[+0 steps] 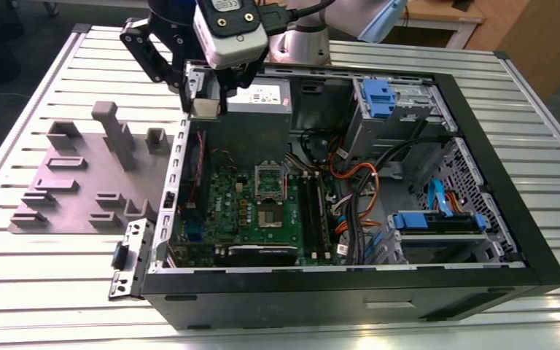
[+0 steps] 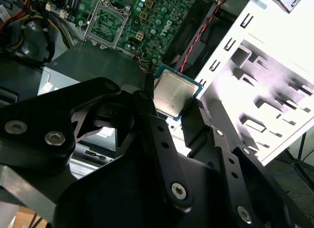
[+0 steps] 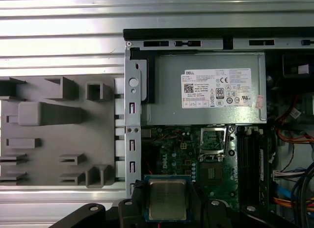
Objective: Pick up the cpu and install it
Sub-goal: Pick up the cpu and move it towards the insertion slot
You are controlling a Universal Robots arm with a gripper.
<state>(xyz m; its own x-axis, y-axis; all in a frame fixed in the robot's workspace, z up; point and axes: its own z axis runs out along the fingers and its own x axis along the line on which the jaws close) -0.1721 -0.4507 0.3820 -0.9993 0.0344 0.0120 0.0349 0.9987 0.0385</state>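
Note:
My gripper (image 1: pixel 205 102) is shut on the cpu (image 1: pixel 205 109), a small square chip with a silvery top. It hangs over the far corner of the open computer case (image 1: pixel 513 182) on the exterior view's left, near the case wall. In both wrist views the cpu (image 2: pixel 174 93) (image 3: pixel 167 198) sits between two black fingers (image 2: pixel 147 108) (image 3: pixel 203 208). On the green motherboard (image 1: pixel 236 211), the socket (image 1: pixel 271 216) (image 3: pixel 214 171) (image 2: pixel 109 17) lies uncovered, with its silver hinged frame (image 1: pixel 270 181) (image 3: pixel 214 139) raised. The cpu is well above the socket and off to one side of it.
A big grey metal box with a white label (image 1: pixel 259 95) (image 3: pixel 216 90) stands beside the gripper inside the case. A grey slotted fixture (image 1: pixel 85 175) (image 3: pixel 49 130) lies on the ribbed table (image 1: pixel 47 292) outside the case. Cables (image 1: pixel 348 182) and blue drive bays (image 1: pixel 440 222) crowd the exterior view's right.

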